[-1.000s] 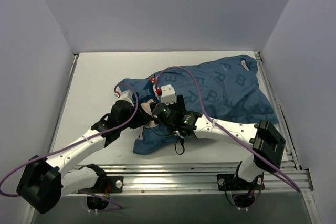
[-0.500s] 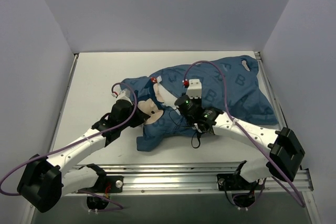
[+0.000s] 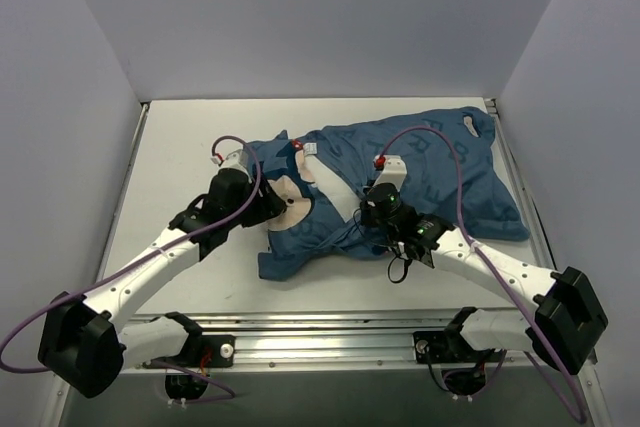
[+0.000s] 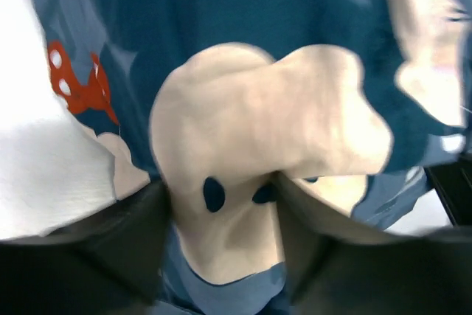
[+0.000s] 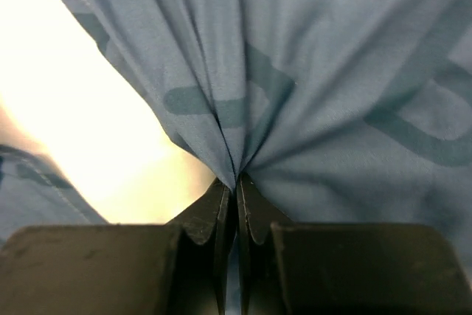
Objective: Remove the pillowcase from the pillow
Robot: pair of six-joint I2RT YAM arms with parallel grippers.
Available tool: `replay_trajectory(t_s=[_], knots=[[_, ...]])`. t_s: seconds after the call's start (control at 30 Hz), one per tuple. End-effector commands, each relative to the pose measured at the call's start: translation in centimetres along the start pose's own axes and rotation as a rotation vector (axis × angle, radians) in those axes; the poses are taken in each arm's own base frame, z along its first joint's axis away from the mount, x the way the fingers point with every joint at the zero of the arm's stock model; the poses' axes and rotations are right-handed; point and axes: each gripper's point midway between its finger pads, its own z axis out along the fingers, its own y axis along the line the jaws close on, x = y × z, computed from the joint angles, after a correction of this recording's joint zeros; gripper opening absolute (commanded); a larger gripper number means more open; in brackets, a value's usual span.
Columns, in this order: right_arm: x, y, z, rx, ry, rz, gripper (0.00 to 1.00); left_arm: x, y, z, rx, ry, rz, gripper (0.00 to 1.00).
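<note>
Pillowcase (image 3: 450, 172) lies crumpled, pillow (image 3: 322, 183) showing white at its left opening; right gripper (image 5: 236, 186) pinched tight on a mid-pillowcase gather; left gripper (image 4: 221, 212) jaws apart astride its left-end mouse-face print, grip indeterminate.

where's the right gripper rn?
Top view: the right gripper sits right of table centre, on the blue pillowcase, with the left gripper off to its left. The right wrist view shows it shut on a pinched fold of that fabric.

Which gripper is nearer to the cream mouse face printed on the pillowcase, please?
Left. The left gripper straddles the mouse face, jaws apart; the right gripper pinches blue pillowcase fabric off to its right.
</note>
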Motion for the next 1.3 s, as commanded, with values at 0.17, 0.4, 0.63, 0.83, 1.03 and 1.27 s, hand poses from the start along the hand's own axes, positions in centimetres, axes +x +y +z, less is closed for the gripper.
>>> replay_trajectory(t_s=[0.17,0.4,0.63,0.83,1.03,1.27], knots=[[0.0,3.6,1.1,-0.151,-0.012,0.033,0.00,-4.5,-7.4,-4.1,-0.020,-0.130,0.164,0.96],[0.3,4.5,1.9,-0.164,-0.021,0.031,0.00,-4.7,-8.5,-1.2,-0.161,-0.170,0.210,0.92],[0.6,4.0,2.2,-0.134,-0.035,0.032,0.00,-4.5,-5.9,2.5,-0.344,-0.206,0.255,0.78],[0.7,2.1,2.9,-0.064,-0.043,0.054,0.00,-4.4,-3.7,1.5,-0.417,-0.214,0.265,0.30],[-0.1,-0.6,3.8,0.000,-0.038,0.107,0.00,-2.1,2.8,-0.8,-0.491,-0.145,0.221,0.04],[-3.1,-4.1,4.2,0.030,-0.044,0.217,0.00,1.8,9.6,-1.7,-0.500,-0.037,0.049,0.02]])
